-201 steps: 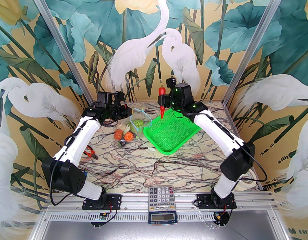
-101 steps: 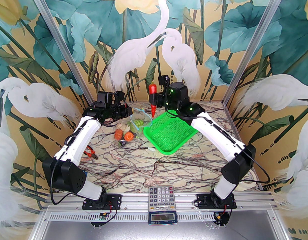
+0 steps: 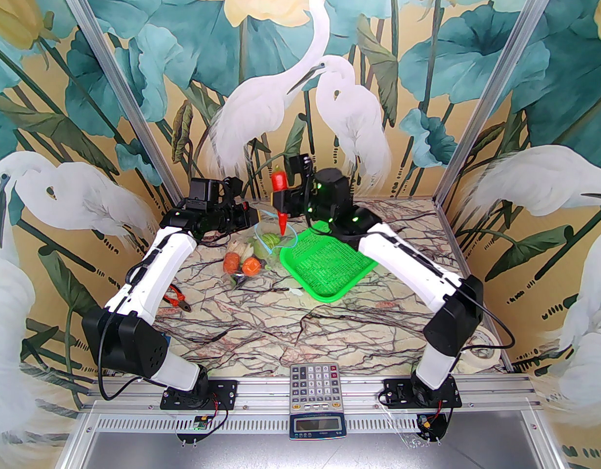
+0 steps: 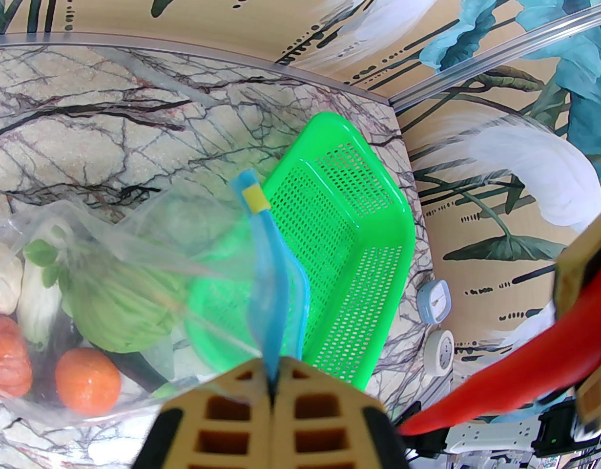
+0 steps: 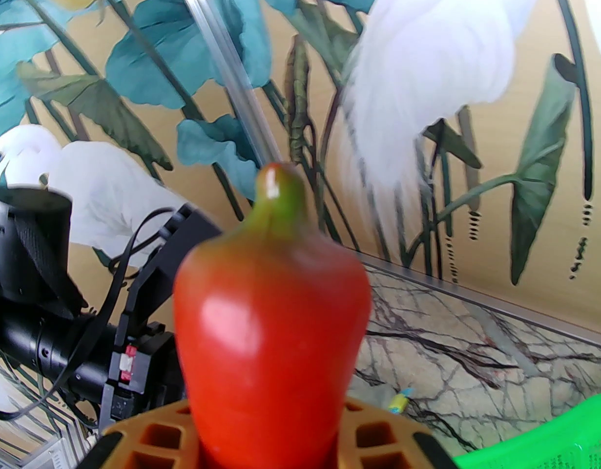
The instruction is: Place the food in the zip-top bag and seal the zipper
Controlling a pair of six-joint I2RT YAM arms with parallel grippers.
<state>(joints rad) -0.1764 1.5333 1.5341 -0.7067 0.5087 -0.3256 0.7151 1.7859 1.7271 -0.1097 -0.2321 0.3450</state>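
gripping red chili (image 5: 271,310), right tool (image 3: 282,203) hovers near zip-top bag (image 4: 85,232); left tool (image 4: 272,389) pinches zipper (image 4: 276,281); calculator (image 3: 315,384) lettering unreadable.

Green mesh basket (image 3: 324,266) on marble table (image 3: 300,330) — pliers (image 3: 179,301) left, calculator (image 3: 315,384) nearest.

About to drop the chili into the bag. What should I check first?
1. Grip: right gripper shut on chili: ok.
2. Hold: left gripper shut on zipper: ok.
3. Opening: bag open at the zipper: ok, though the gap looks narrow.
4. Aim: chili tip over that gap: cannot tell.
5. Contents: tomato and cabbage inside bag: ok.
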